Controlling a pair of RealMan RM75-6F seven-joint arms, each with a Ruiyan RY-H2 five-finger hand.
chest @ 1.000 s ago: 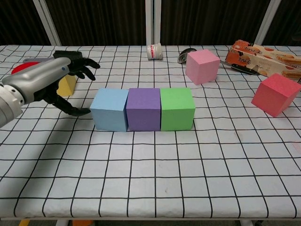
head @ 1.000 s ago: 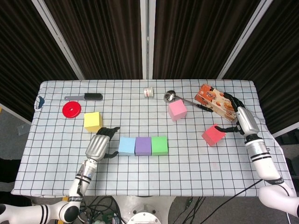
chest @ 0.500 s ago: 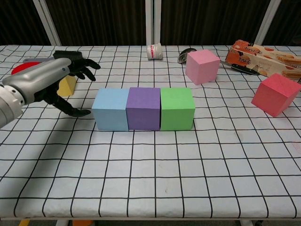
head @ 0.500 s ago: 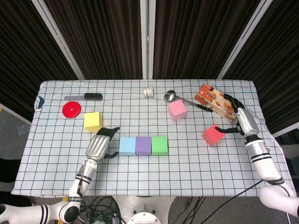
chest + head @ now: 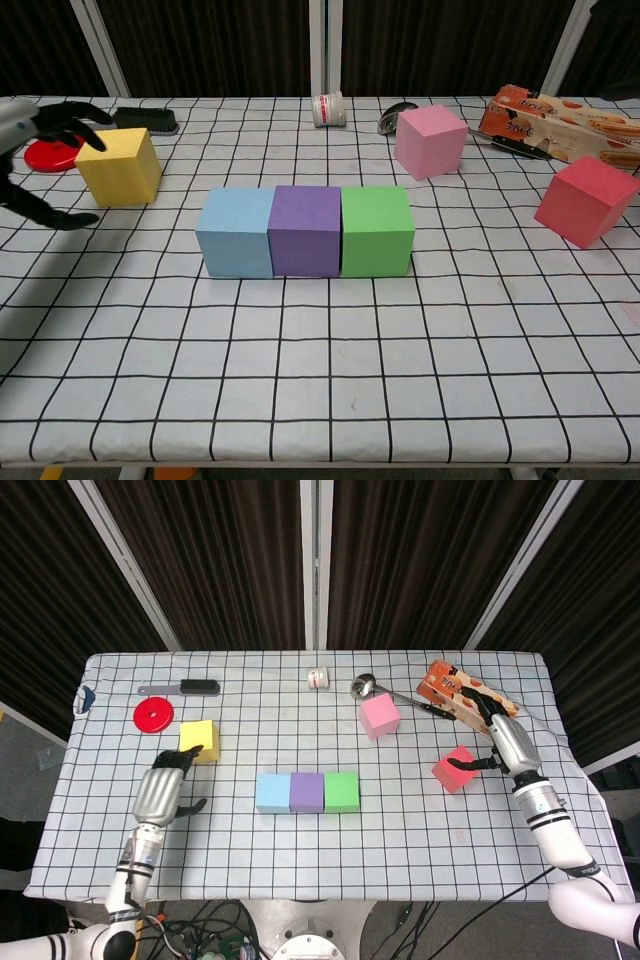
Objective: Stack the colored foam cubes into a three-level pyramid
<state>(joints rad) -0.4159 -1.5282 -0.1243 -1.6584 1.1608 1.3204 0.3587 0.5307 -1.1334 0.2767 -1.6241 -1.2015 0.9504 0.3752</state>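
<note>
A: Where are the cubes?
B: Blue (image 5: 236, 233), purple (image 5: 305, 231) and green (image 5: 376, 231) touch in 1 row mid-table; yellow (image 5: 121, 166), pink (image 5: 430, 141) and red (image 5: 587, 201) lie apart

A: The hands?
B: Left hand (image 5: 163, 789) spread, empty, just beside yellow; right hand (image 5: 500, 742) by red, grip unclear

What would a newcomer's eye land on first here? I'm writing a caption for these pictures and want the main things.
First, the tight row of blue cube, purple cube and green cube mid-table. Then the loose cubes around it: a yellow cube on the left by the open left hand, a pink cube farther back, and a red cube on the right, at the right hand.
</note>
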